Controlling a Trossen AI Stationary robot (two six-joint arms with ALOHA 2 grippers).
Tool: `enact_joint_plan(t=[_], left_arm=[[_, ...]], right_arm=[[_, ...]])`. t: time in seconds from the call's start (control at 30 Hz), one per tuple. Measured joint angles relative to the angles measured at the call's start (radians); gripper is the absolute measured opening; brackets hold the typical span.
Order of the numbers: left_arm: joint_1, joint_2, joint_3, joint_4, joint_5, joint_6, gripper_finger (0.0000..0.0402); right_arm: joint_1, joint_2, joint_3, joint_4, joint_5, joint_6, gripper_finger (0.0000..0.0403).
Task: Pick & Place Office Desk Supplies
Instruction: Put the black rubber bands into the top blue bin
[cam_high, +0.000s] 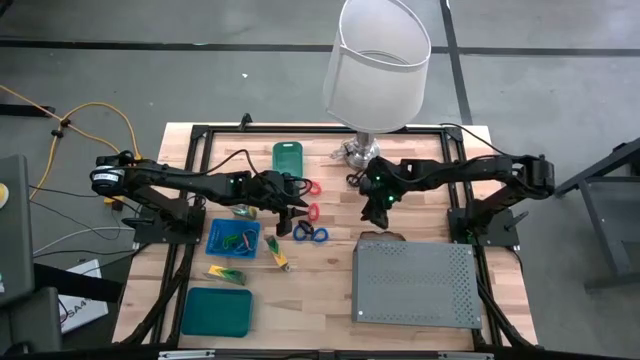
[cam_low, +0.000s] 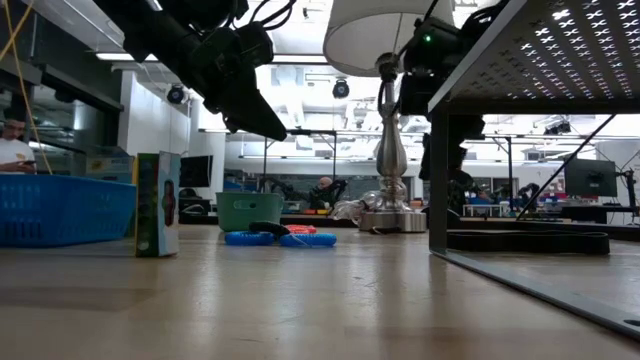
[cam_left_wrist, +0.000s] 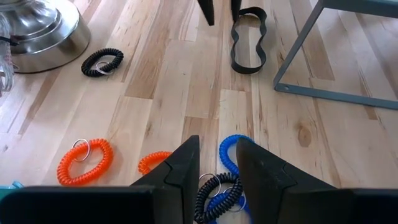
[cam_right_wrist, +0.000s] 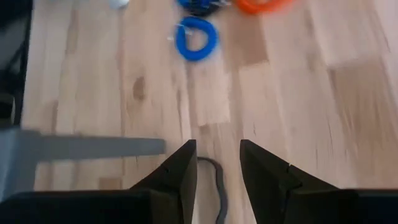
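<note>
On the wooden worktop (cam_high: 310, 290), the left claw (cam_left_wrist: 217, 163) hovers spread over blue coils (cam_left_wrist: 231, 149); the right claw (cam_right_wrist: 217, 163), at three o'clock, hangs spread too.

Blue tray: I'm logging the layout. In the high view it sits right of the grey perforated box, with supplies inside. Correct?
Not quite. The blue tray sits left of the grey perforated box, not right, as the high view shows. It does hold supplies.

Left gripper (cam_high: 297, 213) reaches in from the counter's left edge toward its middle, held above the counter, jaws parted with nothing between them. Right gripper (cam_high: 381, 208) reaches in from the right edge, pointing down, jaws apart and empty.
</note>
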Motion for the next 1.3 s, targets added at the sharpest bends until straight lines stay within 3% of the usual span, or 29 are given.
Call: enact_joint_plan(t=[0.13, 0.3, 0.6, 1.0, 1.3], left_arm=[[0.000, 0.000, 0.000, 0.000, 0.000, -0.004, 0.0101], [0.000, 0.000, 0.000, 0.001, 0.000, -0.004, 0.0101], [0.000, 0.000, -0.001, 0.002, 0.000, 0.000, 0.0101], [0.000, 0.000, -0.001, 0.003, 0.000, -0.002, 0.0101], [0.000, 0.000, -0.001, 0.006, 0.000, -0.002, 0.0101]], right_arm=[[-0.003, -0.005, 0.000, -0.009, 0.008, 0.191, 0.0110], [0.019, -0.016, 0.025, -0.050, 0.052, 0.296, 0.0110], [0.119, 0.008, 0.285, -0.425, 0.355, 0.448, 0.0110], [0.126, 0.099, 0.340, -0.565, 0.286, 0.719, 0.0110], [0.133, 0.106, 0.339, -0.568, 0.399, 0.863, 0.0110]])
